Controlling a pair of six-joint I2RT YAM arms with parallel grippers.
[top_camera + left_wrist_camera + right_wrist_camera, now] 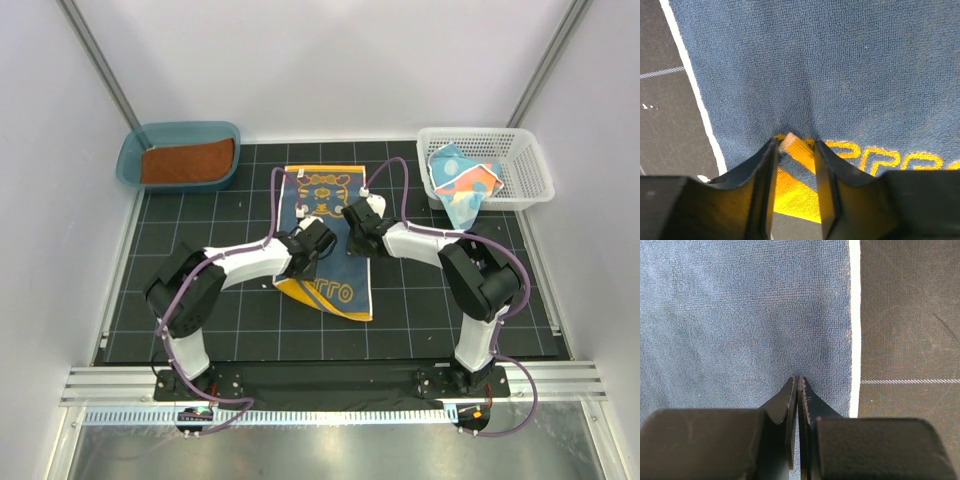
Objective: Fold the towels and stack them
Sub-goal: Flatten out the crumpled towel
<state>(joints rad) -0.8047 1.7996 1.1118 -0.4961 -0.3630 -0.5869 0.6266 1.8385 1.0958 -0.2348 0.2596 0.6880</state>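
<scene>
Left wrist view showed my left gripper (795, 144) partly spread astride a raised fold of the navy towel (840, 75) at its yellow-orange border; whether it gripped, I could not tell. My right gripper (798, 380) was pressed together, tips on that towel, which lay on the black mat (400, 320).

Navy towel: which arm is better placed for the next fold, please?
Probably left: the left gripper straddles the bunched yellow hem of the towel, ready to pinch and lift. The right gripper is shut, tips on flat cloth.
</scene>
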